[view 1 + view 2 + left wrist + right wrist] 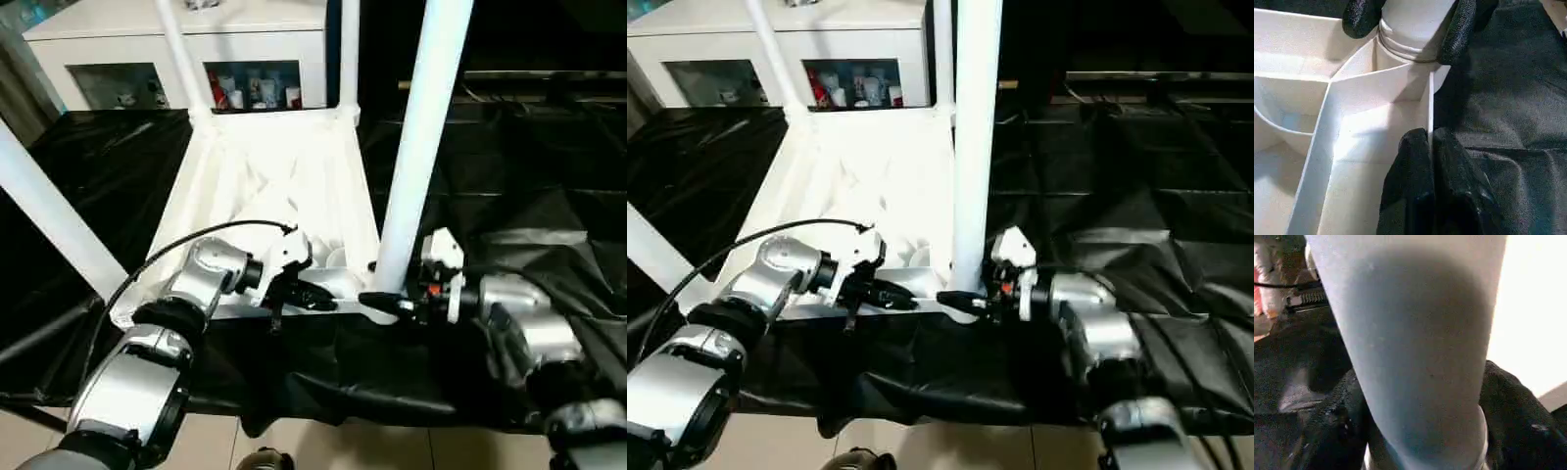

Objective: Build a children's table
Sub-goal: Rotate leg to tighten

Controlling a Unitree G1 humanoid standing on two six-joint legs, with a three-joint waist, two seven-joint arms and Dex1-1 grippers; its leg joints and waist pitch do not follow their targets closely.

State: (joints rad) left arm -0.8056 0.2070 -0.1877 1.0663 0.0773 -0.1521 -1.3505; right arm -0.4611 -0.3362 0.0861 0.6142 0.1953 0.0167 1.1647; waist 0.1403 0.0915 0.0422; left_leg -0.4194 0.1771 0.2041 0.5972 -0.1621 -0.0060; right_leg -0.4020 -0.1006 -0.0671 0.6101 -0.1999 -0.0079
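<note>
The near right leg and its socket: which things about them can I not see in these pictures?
- Leg top: cut off by the upper edge in both eye views.
- Socket joint: right gripper fingers straddle the leg base in the left wrist view, so how far it is seated is unclear.
- Right wrist view: the leg blocks the tabletop.
- Left gripper is shut on the tabletop rim.

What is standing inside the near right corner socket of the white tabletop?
A white leg stands in that corner of the tabletop, with the right gripper around its base. The leg's lower end is hidden inside the socket.
</note>
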